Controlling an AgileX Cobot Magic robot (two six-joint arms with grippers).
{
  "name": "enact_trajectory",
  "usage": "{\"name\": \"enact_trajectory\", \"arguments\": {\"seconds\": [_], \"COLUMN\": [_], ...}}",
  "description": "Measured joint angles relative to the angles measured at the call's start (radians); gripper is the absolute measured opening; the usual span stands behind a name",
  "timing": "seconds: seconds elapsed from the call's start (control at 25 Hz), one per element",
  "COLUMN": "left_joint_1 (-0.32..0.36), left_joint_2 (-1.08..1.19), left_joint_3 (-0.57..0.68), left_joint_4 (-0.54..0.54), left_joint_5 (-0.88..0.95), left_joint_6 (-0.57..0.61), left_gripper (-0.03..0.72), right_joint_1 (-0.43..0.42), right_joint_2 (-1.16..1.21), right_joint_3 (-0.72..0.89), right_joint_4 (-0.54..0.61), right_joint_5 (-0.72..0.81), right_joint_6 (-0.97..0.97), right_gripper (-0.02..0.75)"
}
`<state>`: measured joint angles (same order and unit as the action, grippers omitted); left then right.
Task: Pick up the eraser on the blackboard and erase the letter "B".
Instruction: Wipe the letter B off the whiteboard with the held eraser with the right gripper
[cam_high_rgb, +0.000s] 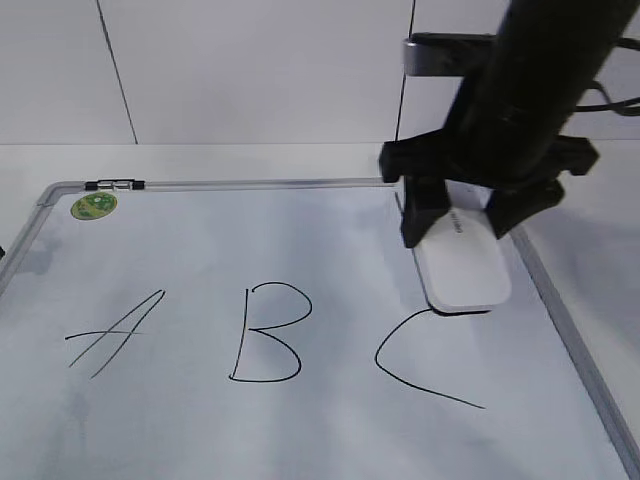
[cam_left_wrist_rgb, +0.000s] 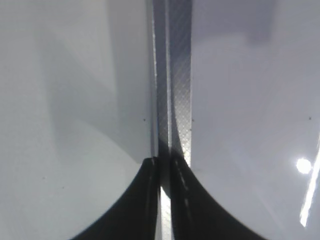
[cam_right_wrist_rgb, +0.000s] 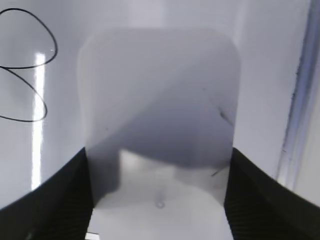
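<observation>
The white eraser (cam_high_rgb: 462, 268) lies on the blackboard (cam_high_rgb: 200, 250) near its right edge, just above the top of the "C". My right gripper (cam_high_rgb: 462, 232) straddles it, one black finger against each long side; the right wrist view shows the eraser (cam_right_wrist_rgb: 160, 100) filling the gap between the fingers (cam_right_wrist_rgb: 157, 200). The letter "B" (cam_high_rgb: 265, 335) is drawn in the board's middle, to the eraser's left, and its loops show at the left edge of the right wrist view (cam_right_wrist_rgb: 25, 65). My left gripper (cam_left_wrist_rgb: 165, 167) is shut and empty over the board's metal frame (cam_left_wrist_rgb: 175, 75).
A slanted "A" (cam_high_rgb: 115, 332) is left of the "B" and an open "C" (cam_high_rgb: 420, 365) is right of it. A green sticker (cam_high_rgb: 93, 206) and a small marker (cam_high_rgb: 115, 185) sit at the board's far left corner. The grey frame (cam_high_rgb: 570, 330) runs close beside the eraser.
</observation>
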<state>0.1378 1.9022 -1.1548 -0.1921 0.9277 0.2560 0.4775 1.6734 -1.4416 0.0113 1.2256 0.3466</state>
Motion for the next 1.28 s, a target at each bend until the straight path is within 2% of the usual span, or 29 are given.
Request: {"name": "enact_trajectory", "arguments": {"seconds": [0.36,0.8,1.04,1.28], "left_joint_1": [0.000,0.000,0.000,0.000], "left_joint_2": [0.000,0.000,0.001,0.001], "left_joint_3": [0.000,-0.001,-0.001,-0.001], "left_joint_4": [0.000,0.000,0.000,0.000], "left_joint_5": [0.004,0.010,0.011,0.013], "left_joint_6": [-0.002,-0.002,-0.002,-0.002], "left_gripper": [0.034,0.034,0.034,0.034], "right_joint_1": [0.130,0.242,0.308,0.322], "right_joint_2": [0.213,0.371,0.450,0.505], "right_joint_3": [-0.197,-0.225,-0.306,-0.344], "right_joint_4": [0.010,0.030,0.062,0.065], "right_joint_5": [0.000,0.000,-0.002,-0.004], "right_joint_6": [0.000,0.000,-0.014,-0.037], "right_gripper": [0.515,0.515,0.515,0.515]}}
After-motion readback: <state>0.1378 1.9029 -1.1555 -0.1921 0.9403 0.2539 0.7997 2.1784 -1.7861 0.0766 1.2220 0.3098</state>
